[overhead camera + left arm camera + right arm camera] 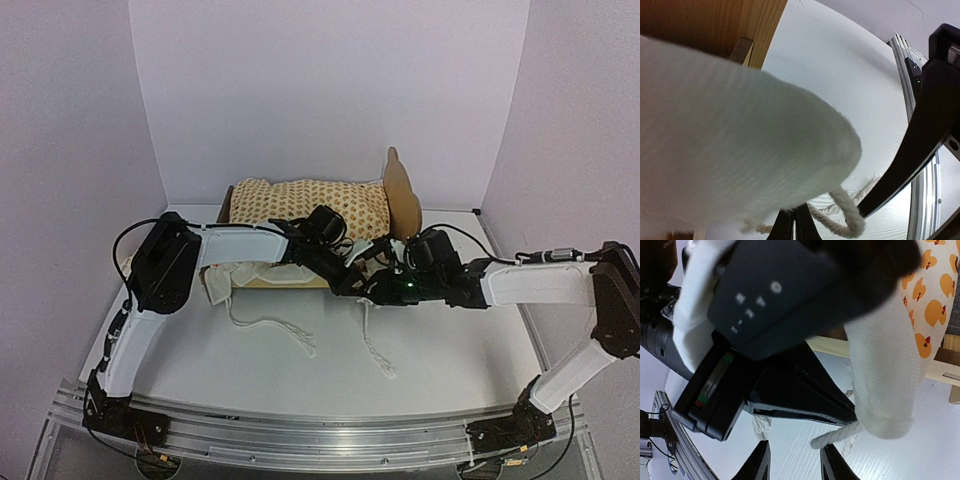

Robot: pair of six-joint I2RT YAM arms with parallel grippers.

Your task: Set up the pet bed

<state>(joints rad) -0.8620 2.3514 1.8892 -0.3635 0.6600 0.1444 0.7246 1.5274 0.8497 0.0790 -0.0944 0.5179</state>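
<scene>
Partly parted right hand (pixel 795 446), left hand (pixel 792 222) pinching cushion (pixel 885 380).

Soft, even overhead light; shadows faint.
Up close, cushion cloth (pixel 740 140) blurs frame-left; my left gripper (pixel 850 415) smears dark, upper frame.

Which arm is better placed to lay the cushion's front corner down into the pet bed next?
Left, probably: the left end effector is shut, apparently pinching the cushion's hanging corner beside the pet bed. The right end effector stands open and empty nearby.
</scene>
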